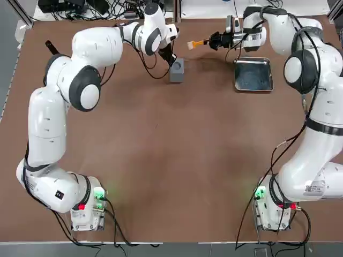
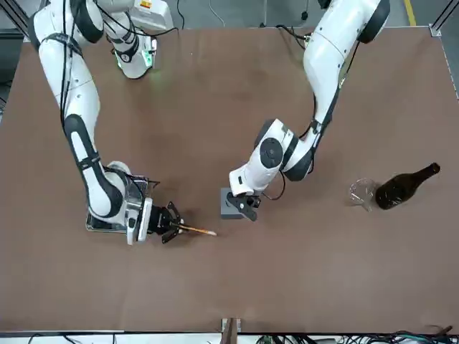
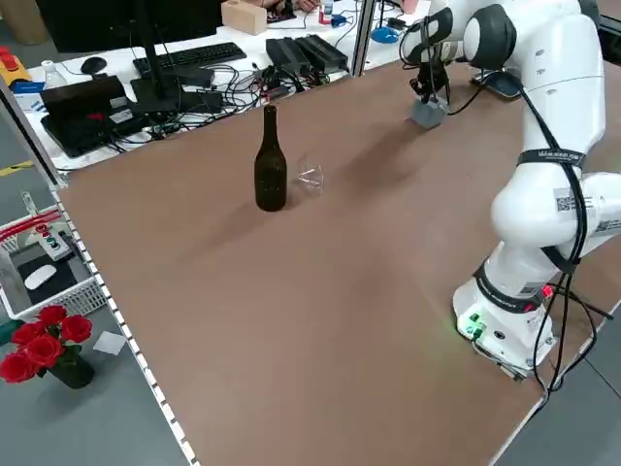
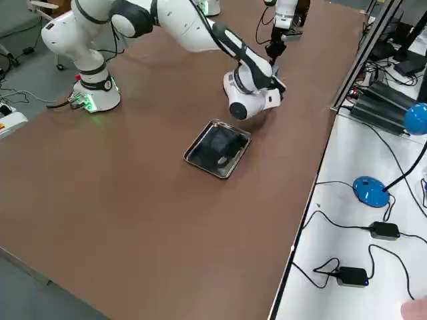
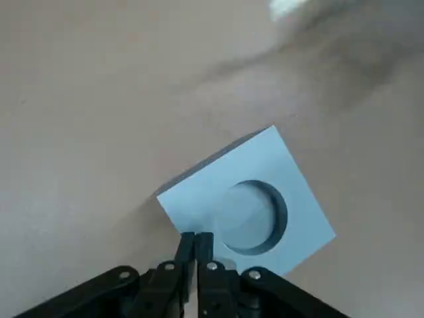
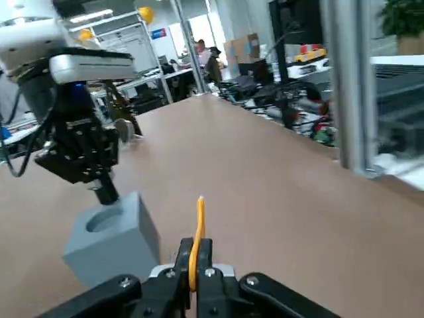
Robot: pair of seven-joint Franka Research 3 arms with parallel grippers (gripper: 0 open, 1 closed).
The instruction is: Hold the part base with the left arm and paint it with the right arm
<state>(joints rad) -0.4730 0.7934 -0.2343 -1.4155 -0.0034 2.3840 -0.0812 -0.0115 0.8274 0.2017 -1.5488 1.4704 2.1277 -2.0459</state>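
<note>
From above, you see a brown table (image 1: 161,160) with the block (image 1: 177,70) near its far edge, left of centre. The left gripper (image 1: 170,57) stands over the block's far left corner. The right gripper (image 1: 213,40) sits right of it, pinching a brush (image 1: 196,44) that points toward the block without touching it. A metal tray (image 1: 253,74) lies further right, under the right arm's wrist. Cables crowd the bench past the far edge.

From the front, the left gripper (image 2: 249,204) touches the block (image 2: 231,203) at one edge; a dark bottle (image 2: 403,186) and a clear glass (image 2: 363,193) are just beside each other and well apart from the work.

From the left side, you see a bottle (image 3: 270,162) standing upright with a glass (image 3: 310,176) beside it, a keyboard (image 3: 192,55) on the bench beyond, and red roses (image 3: 44,342) off the table's edge.

From the right side, the tray (image 4: 217,149) lies on bare table; a round blue stand (image 4: 371,190) and cables rest on a white bench.

At the left wrist, the fingers (image 5: 205,255) are pressed together at the block's (image 5: 248,199) edge, holding nothing.

At the right wrist, the fingers (image 6: 207,262) are clamped on the yellow brush handle (image 6: 197,235), the block (image 6: 112,237) close by, a workshop with shelving behind.
</note>
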